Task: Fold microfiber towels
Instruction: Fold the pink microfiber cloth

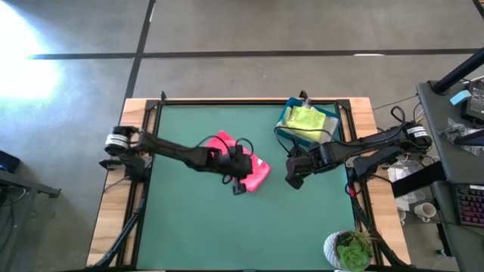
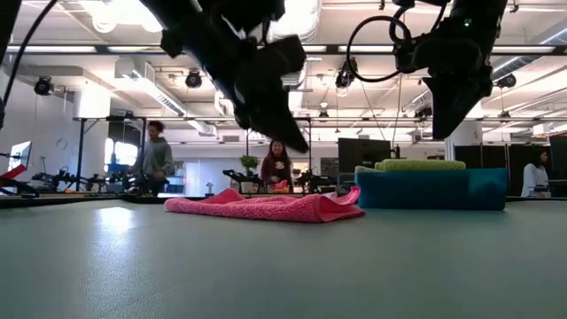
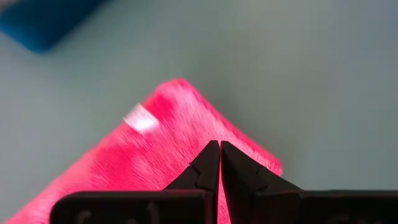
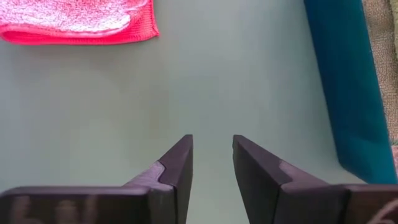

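The hot pink towel [image 1: 257,171] lies folded on the green mat, flat on its underside. It also shows in the low view [image 2: 266,206], the left wrist view [image 3: 155,149] and the right wrist view [image 4: 81,22]. My left gripper [image 1: 240,181] is shut and empty above the towel [image 2: 294,142], clear of it. My right gripper [image 1: 293,180] is open and empty above the bare mat, between the pink towel and the blue bin [image 1: 283,130]. A lime green towel [image 1: 308,121] lies on top in the bin. The other towels are partly hidden.
The blue bin [image 2: 434,189] stands at the mat's far right, close to my right gripper. A potted plant [image 1: 349,249] stands at the near right corner. Bare mat [image 1: 197,227] spreads to the near left. People stand in the room beyond the table.
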